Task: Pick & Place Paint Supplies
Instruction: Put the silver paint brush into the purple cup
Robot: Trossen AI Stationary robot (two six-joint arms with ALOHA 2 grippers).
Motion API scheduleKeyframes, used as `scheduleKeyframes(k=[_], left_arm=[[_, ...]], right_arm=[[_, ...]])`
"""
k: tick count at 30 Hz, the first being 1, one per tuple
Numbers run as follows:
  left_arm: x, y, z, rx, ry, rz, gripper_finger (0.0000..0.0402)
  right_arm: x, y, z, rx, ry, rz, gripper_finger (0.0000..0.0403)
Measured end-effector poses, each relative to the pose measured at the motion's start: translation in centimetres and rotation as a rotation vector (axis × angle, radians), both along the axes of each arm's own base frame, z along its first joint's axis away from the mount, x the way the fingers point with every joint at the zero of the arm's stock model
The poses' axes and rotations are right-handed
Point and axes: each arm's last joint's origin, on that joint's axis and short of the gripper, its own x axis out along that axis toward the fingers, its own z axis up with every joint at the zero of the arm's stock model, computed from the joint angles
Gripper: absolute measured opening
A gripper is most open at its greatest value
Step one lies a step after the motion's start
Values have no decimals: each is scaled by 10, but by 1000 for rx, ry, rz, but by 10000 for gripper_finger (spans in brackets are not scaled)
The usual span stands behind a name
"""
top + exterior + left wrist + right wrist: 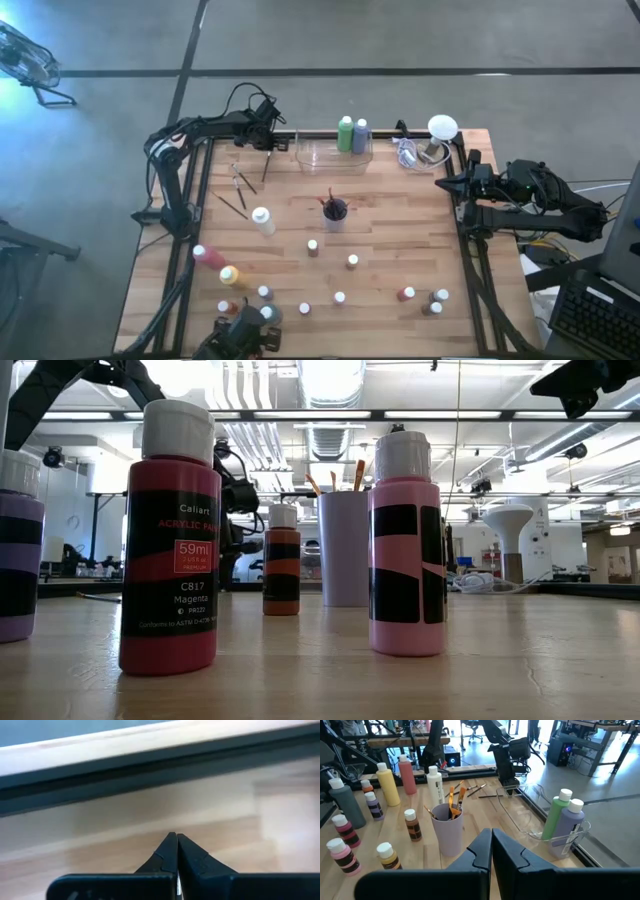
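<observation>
Matt pale wooden planks on the table [380, 225], grain showing. Glossy smooth plastic on the magenta paint bottle [168, 540]; clear glossy plastic tray [530, 812].

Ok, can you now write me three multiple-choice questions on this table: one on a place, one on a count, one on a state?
1. Where do the orange-tipped brushes stand?
A. in the cup
B. in the tray
C. flat on the floor

2. How many bottles stand in the tray?
A. none
B. two
C. five

3. How is the right gripper?
A. wide open
B. shut on a bottle
C. shut, holding nothing

Key:
1 A: the brush tips stick up out of the cup.
2 B: only a green bottle and a purple bottle are inside it.
3 C: its fingers meet with nothing between them, above the table. The left gripper is shut too, at the table's far edge.
</observation>
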Motion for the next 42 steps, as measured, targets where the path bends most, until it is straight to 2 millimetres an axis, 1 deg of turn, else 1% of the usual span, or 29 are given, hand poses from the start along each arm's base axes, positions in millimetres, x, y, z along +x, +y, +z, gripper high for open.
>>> scheduleKeyframes(k=[3,7,13,18,25,33,37,42], left_arm=[[-1,-1,8,19,-19,-7,1],[-2,-1,10,22,-18,-13,1],[-3,-4,19,32,-26,-40,0],[-6,-10,35,50,-52,-60,0],[-8,-28,72,124,-117,-128,0],[-9,-62,126,284,-233,-222,0],[-6,-81,154,389,-341,-292,0],[7,-106,184,528,-537,-433,0]], right_arm=[[0,0,0,0,0,0,8],[0,0,0,0,0,0,8],[0,0,0,0,0,1,8],[0,0,0,0,0,1,8],[0,0,0,0,1,1,8],[0,0,0,0,1,1,8],[0,0,0,1,0,0,8],[0,0,0,1,0,0,8]])
